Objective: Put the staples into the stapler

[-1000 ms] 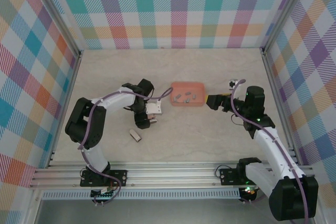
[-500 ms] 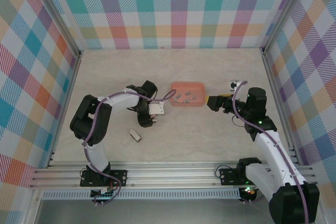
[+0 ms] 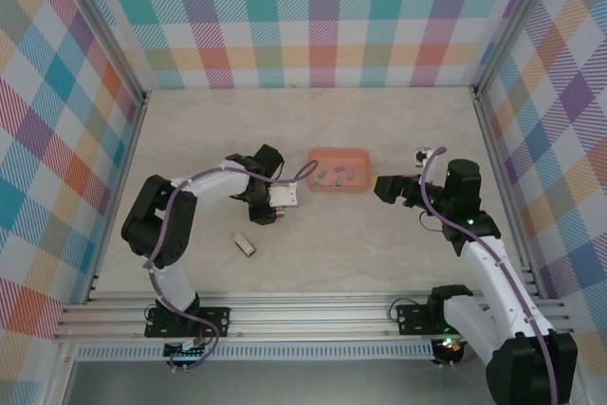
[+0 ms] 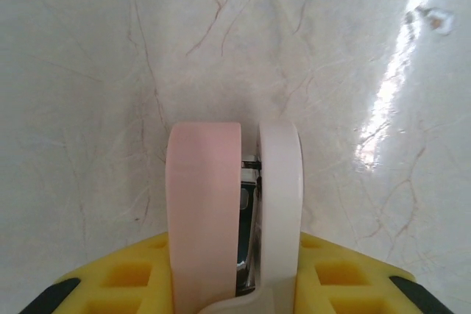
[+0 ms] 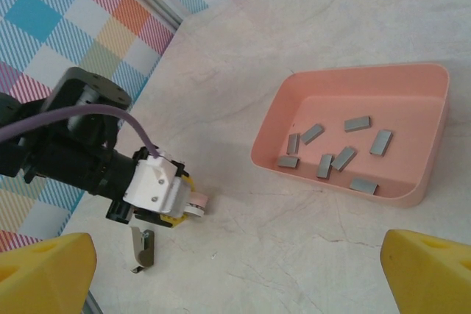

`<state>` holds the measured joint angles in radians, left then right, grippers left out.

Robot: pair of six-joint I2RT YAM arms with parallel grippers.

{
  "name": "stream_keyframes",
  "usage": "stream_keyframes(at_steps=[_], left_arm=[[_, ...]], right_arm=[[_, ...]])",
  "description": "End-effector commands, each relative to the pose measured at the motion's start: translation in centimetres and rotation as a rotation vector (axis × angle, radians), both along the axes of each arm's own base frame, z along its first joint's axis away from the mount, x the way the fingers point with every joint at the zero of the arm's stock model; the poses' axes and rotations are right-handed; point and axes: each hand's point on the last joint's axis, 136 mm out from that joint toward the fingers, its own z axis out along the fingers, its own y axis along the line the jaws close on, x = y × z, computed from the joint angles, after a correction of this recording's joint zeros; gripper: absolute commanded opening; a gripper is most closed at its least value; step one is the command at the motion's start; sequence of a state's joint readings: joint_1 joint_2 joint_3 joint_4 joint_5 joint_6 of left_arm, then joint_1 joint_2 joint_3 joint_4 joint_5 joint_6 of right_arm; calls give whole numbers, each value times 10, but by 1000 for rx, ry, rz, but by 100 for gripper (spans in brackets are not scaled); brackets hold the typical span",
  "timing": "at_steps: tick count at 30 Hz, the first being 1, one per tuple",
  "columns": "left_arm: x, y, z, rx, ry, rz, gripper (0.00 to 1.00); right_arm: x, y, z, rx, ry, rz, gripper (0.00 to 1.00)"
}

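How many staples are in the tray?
8 staples, all loose in the pink tray: three left, two middle, three right by the right wrist view; none seem hidden.

8 grey staples (image 5: 343, 158) loose in pink tray (image 5: 383, 82); right claw (image 5: 237, 268) fingertips wide apart at bottom corners.

You have bright, even light. In the top view the arms throw only faint, soft shadows close beneath them on the pale tabletop (image 3: 379, 253), and the picture stays sharp to its corners. In the left wrist view a white streak of glare runs down the tabletop at the far right, and the stapler (image 4: 202, 204) in the left claw (image 4: 234, 255) looks soft, close to the lens. In the right wrist view, the right claw (image 5: 235, 262) has yellow fingers (image 5: 44, 273) that blur in the near corners.
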<state>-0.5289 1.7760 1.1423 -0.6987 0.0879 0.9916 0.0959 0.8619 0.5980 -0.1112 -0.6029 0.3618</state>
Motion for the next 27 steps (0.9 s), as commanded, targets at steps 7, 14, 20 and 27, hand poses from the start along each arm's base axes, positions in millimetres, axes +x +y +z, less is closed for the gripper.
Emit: stream_keyframes(at_steps=[7, 14, 20, 27], left_arm=[[4, -36, 69, -284, -155, 10, 23], [7, -63, 123, -543, -257, 47, 23], [14, -70, 160, -687, -379, 85, 24], [12, -79, 174, -822, -395, 117, 24]], right_arm=[[1, 7, -11, 54, 98, -8, 99], [0, 40, -14, 15, 87, 41, 99], [-4, 78, -11, 5, 49, 130, 97], [-8, 101, -5, -66, -47, 138, 91]])
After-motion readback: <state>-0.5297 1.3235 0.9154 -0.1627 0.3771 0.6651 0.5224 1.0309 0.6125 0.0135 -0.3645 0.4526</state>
